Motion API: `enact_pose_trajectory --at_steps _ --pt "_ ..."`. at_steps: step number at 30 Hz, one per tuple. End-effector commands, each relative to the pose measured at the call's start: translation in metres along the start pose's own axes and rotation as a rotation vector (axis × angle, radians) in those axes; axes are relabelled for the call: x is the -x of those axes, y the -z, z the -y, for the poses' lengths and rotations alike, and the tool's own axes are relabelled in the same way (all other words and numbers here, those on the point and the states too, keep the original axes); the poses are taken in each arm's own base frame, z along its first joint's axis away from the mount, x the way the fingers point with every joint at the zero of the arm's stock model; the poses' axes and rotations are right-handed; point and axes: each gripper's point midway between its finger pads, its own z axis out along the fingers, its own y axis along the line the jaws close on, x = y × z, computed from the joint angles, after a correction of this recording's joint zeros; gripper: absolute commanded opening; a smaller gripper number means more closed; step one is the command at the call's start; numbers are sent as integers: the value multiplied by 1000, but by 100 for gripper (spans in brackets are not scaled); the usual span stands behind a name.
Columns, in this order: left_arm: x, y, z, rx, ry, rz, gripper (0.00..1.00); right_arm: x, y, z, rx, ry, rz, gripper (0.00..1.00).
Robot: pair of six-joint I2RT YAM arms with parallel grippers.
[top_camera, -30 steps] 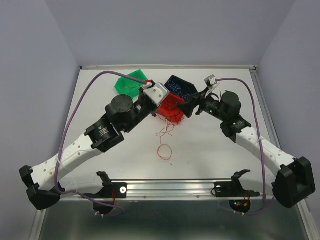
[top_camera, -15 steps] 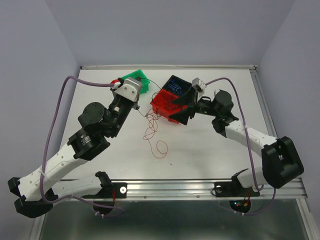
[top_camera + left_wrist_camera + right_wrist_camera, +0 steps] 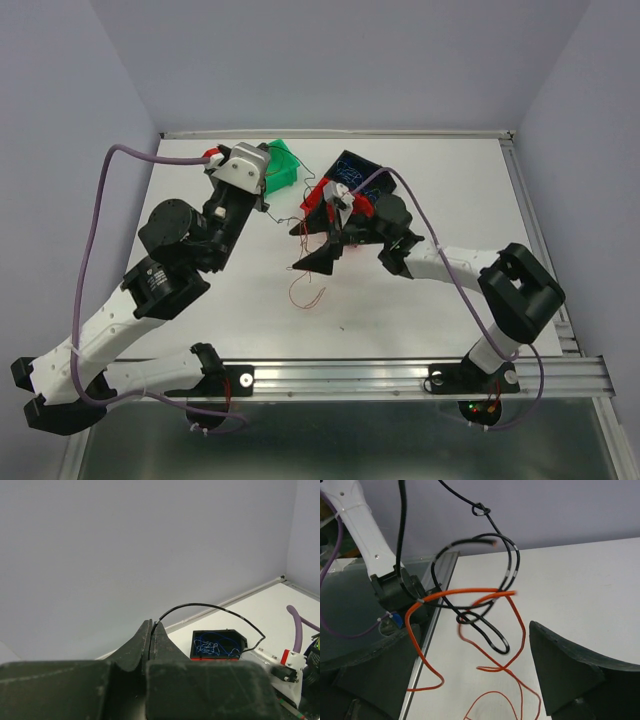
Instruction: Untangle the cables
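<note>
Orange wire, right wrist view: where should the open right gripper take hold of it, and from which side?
Probably the orange wire's steep stretch just right of the black loop. That part runs across the closing direction of the open right gripper and stands clear of the loop there. Come straight forward, shifted toward that side.

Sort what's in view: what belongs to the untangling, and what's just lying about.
Job: black wire, pinched in the shut left gripper; orange wire tangled with it; open right gripper facing the tangle.
Lying about: green bin; red bin; blue wires, bunched in the black bin.
</note>
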Motion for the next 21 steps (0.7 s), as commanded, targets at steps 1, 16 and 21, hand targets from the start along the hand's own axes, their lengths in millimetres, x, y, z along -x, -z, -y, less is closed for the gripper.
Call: enact_pose_trajectory --at_steps 1,16,21 --pt "30 6 -20 50 36 69 0 36 -10 13 -21 122 86 91" --pt "115 37 -137 545 -42 193 0 20 8 11 -119 68 60 9" --pt "147 75 -181 655 30 245 0 5 18 8 -154 35 34 6"
